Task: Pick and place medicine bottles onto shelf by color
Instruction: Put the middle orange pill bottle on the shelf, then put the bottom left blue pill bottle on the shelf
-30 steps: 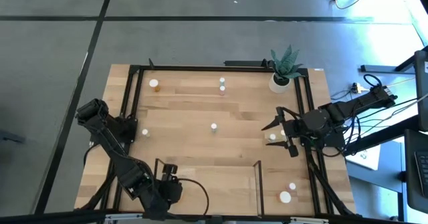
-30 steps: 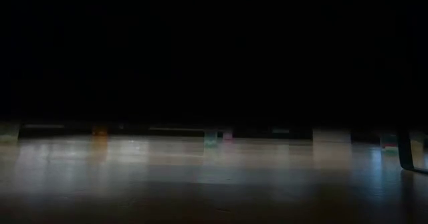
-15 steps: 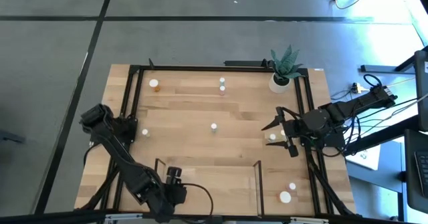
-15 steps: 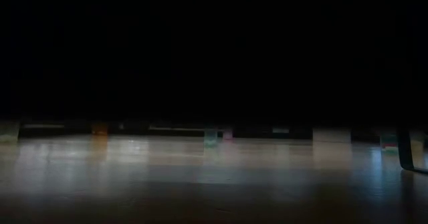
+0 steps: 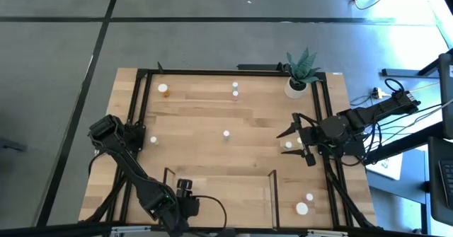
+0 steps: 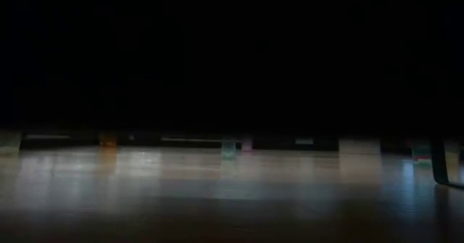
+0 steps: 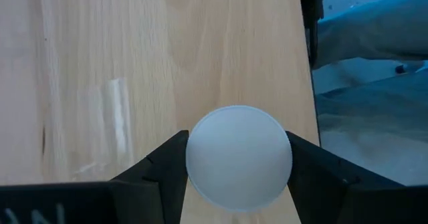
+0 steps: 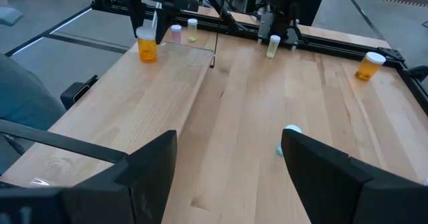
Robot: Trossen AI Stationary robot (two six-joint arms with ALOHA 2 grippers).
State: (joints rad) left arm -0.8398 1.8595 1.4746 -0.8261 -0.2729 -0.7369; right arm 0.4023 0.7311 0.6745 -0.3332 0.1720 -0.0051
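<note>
Peering through the low view gives you almost nothing: darkness above a dim strip of wooden surface (image 5: 233, 124), with only faint coloured smudges. From above, grey floor surrounds the surface and a potted plant (image 5: 300, 73) stands at its far right corner. Your left gripper (image 7: 237, 184), over the shelf (image 5: 226, 187) near its left frame bar, has its jaws closed on a white-capped bottle (image 7: 239, 156). Your right gripper (image 8: 227, 150) hangs with jaws wide apart, another bottle (image 8: 290, 132) lying between them farther off.

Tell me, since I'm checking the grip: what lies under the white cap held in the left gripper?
The left gripper is shut on a white-capped bottle. Light wood shows around the cap; the bottle's body and the spot under it are hidden.
</note>
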